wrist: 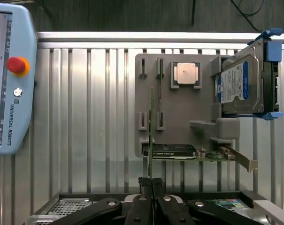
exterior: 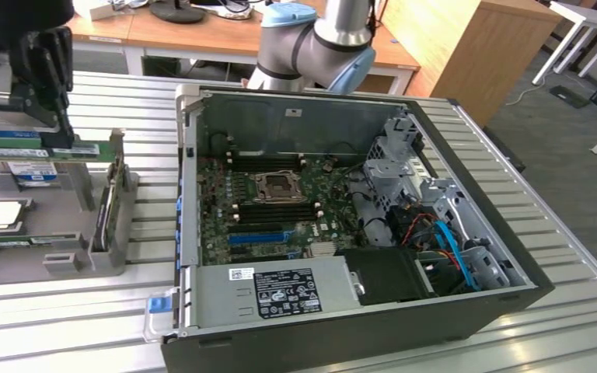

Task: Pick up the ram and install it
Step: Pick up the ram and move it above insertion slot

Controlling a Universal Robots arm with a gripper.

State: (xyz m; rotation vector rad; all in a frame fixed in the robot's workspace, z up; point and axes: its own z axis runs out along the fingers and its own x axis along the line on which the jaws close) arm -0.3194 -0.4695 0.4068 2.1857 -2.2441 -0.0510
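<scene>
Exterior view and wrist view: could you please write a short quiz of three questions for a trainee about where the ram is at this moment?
1. True or false: the gripper is shut on the ram.
2. Where does the hard drive stand? A) in the grey holder B) inside the computer case C) on the wooden desk
3. Fill in: the side of the computer case is ____, so the motherboard shows.

Key: 1 true; 2 A; 3 open.
</scene>
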